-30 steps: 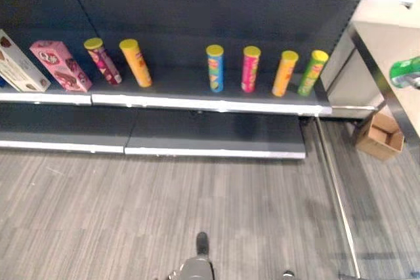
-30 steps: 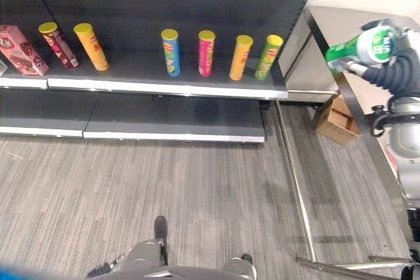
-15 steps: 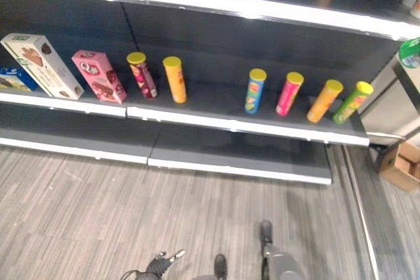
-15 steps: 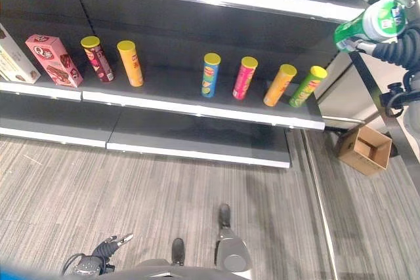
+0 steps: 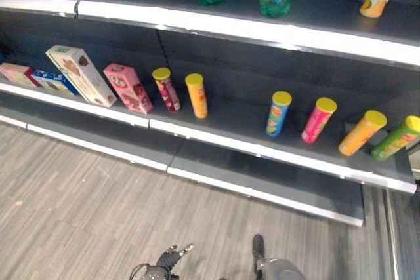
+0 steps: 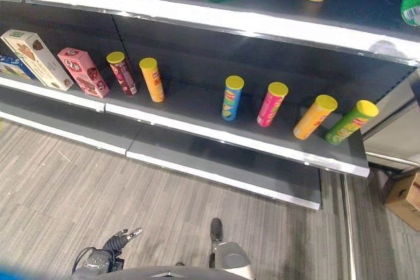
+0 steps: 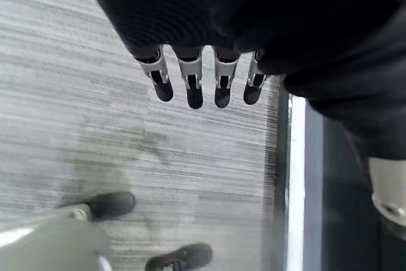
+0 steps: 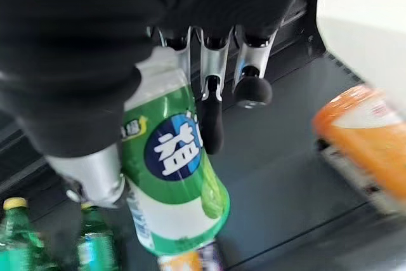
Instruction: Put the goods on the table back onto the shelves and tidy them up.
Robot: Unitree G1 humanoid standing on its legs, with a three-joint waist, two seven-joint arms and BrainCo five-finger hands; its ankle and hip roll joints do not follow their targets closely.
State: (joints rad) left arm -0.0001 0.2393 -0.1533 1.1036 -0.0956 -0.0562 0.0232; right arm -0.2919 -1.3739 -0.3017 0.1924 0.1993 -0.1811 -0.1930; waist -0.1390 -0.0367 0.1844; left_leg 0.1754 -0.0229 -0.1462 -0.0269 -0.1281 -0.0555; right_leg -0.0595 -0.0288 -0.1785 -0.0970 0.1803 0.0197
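Both hands differ: right hand [image 8: 209, 87] fingers clamp green bottle [image 8: 174, 176]; left hand [image 7: 200, 77] fingers straight.

A green-and-white labelled container [image 8: 174, 182] with a blue round mark sits in the right hand [image 8: 209, 99], whose fingers are silver with dark tips. On the dark grey shelf [image 6: 262, 137], yellow-lidded tubes are maroon [image 6: 121, 73], orange [image 6: 152, 80], blue [image 6: 231, 98], pink [image 6: 272, 104], orange [image 6: 314, 117] and green [image 6: 350, 122]. Left of them stands a pink box [image 6: 83, 72], above a grey striped floor [image 6: 79, 188].
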